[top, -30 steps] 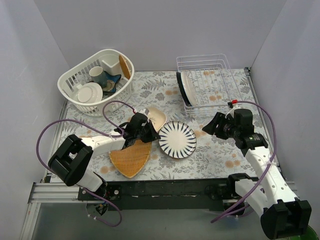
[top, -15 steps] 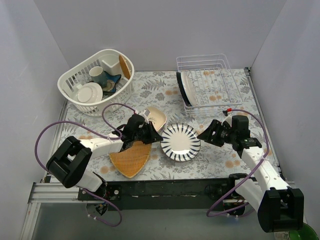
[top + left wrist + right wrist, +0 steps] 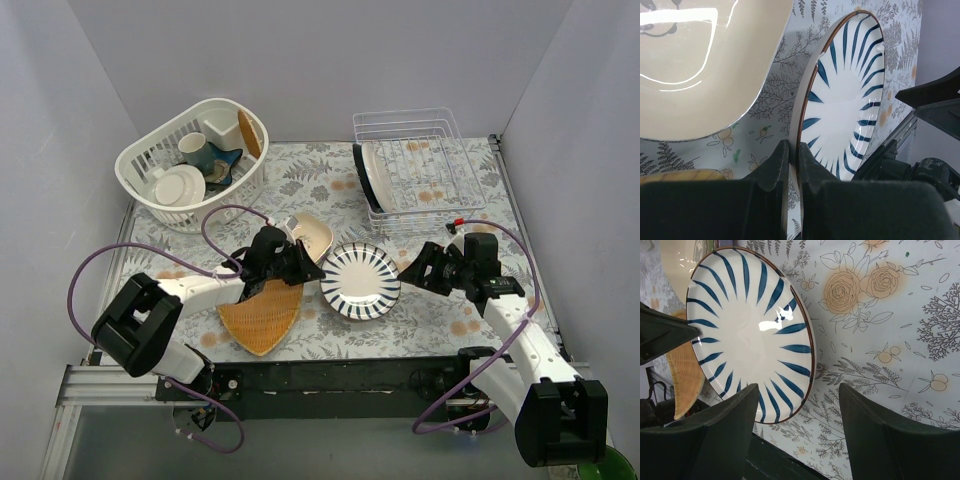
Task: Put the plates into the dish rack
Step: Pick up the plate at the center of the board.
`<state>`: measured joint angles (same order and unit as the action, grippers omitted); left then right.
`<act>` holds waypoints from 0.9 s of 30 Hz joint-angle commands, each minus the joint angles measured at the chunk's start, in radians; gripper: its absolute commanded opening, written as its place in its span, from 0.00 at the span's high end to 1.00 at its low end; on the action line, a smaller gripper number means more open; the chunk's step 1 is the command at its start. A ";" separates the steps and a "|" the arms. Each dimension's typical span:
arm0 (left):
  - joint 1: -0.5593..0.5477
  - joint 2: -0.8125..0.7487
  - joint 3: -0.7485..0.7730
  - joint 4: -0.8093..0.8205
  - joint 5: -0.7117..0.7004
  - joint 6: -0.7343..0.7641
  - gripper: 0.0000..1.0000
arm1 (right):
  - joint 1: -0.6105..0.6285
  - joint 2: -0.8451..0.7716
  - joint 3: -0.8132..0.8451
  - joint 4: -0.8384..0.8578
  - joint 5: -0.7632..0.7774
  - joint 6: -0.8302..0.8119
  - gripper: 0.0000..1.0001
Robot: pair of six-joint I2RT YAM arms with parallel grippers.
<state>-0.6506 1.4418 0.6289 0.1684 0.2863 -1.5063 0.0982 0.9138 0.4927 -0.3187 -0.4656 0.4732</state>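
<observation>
A white round plate with dark blue stripes (image 3: 360, 281) is held up above mid-table, its left rim pinched by my left gripper (image 3: 308, 268), which is shut on it. The left wrist view shows the rim (image 3: 807, 100) clamped between the fingers (image 3: 775, 165). My right gripper (image 3: 412, 268) stands open just right of the plate; in the right wrist view the plate (image 3: 745, 335) fills the space ahead of the spread jaws (image 3: 799, 390), not touching. A cream rounded-square dish (image 3: 315, 235) sits behind the left gripper. The white wire dish rack (image 3: 430, 165) at the back right holds upright plates (image 3: 370, 178) at its left end.
An orange woven triangular tray (image 3: 262, 315) lies under the left arm. A white slotted oval basket (image 3: 150, 160) with cups and a plain white plate stands at the back left. Walls close in the table on three sides.
The left gripper has hardly moved the striped plate. The right arm has come down and left toward the plate's right edge, and its jaws have spread wider.
</observation>
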 commanded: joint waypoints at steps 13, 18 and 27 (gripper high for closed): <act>0.017 -0.123 0.072 0.125 0.106 -0.048 1.00 | -0.015 -0.029 -0.105 0.177 -0.107 0.042 0.27; 0.017 -0.127 0.069 0.141 0.122 -0.061 1.00 | -0.017 -0.032 -0.167 0.308 -0.165 0.114 0.27; 0.019 -0.123 0.026 0.230 0.162 -0.120 1.00 | -0.022 -0.016 -0.273 0.579 -0.300 0.275 0.27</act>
<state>-0.6369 1.3838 0.6365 0.2192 0.3611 -1.5528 0.0841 0.8913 0.2485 0.0685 -0.6704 0.6544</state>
